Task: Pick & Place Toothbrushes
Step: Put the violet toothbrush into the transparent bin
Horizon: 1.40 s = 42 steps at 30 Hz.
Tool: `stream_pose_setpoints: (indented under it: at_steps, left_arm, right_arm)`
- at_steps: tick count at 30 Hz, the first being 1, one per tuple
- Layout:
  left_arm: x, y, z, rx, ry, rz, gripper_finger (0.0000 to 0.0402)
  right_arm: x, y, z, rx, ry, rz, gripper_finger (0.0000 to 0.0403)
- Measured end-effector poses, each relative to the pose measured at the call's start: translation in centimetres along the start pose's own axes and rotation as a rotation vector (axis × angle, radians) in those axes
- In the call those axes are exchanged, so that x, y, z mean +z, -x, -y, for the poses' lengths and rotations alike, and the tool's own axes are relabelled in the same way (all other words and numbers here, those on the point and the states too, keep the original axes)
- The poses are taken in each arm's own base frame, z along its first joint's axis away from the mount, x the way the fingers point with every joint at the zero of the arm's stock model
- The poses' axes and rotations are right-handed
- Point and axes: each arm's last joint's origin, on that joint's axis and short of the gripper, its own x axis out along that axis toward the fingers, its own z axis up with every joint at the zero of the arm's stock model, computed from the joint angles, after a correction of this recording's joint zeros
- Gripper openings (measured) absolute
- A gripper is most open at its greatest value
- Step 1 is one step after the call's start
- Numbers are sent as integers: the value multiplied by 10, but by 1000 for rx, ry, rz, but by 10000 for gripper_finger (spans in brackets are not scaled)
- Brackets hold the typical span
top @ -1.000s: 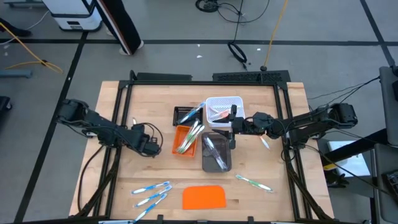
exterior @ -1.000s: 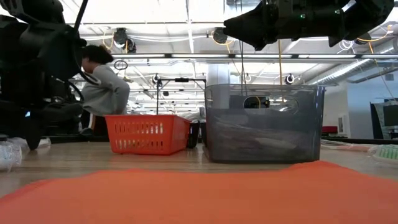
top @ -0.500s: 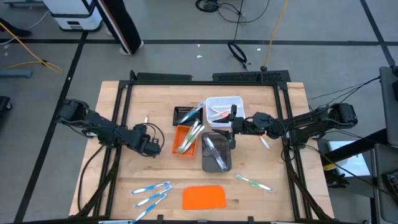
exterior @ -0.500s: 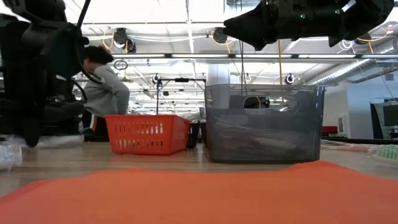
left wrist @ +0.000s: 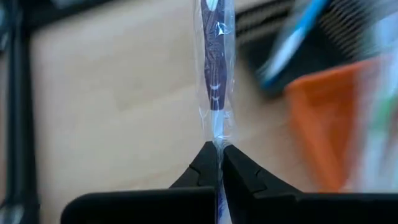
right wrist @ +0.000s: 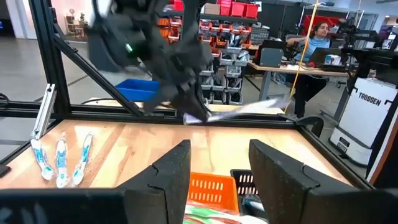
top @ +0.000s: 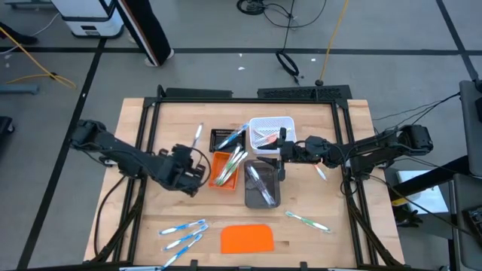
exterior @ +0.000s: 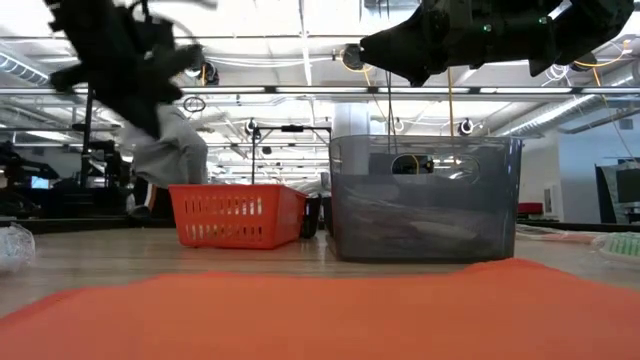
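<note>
The left end effector is closed on the thin neck of a wrapped toothbrush, pinching the clear film around it. The handle sticks straight out ahead of the fingertips, above the desk, with the orange tray just ahead and to one side.

It looks very light and fairly stiff, but the wrapper is glossy and likely slippery. Held by the neck, the brush can swing or slide in the pinch. A hold nearer the middle of the handle would be steadier.

The right end effector is open and empty, hovering over the grey bin beside the white tray. Three blue brushes lie on the desk, well behind the left end effector, and a green one lies well apart from the right.
</note>
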Motion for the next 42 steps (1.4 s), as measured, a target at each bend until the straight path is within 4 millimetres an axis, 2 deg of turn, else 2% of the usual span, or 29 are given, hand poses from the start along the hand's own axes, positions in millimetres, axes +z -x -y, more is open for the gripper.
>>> stream_pose_setpoints:
  at_steps: [6,14,21,30,42]
  left_arm:
    - [10,23,24,-181,-129,208,1]
    - [23,37,57,-389,-275,387,2]
    - [43,44,75,-497,-350,525,2]
    - [65,27,104,-678,-432,605,2]
    - [67,-12,132,-800,-464,581,2]
  right_arm:
    - [0,0,0,0,0,1,157]
    - [1,0,0,0,-27,9,157]
    - [2,0,0,2,-49,21,157]
    - [7,0,-1,59,-56,72,157]
    - [8,0,-2,77,-62,87,148]
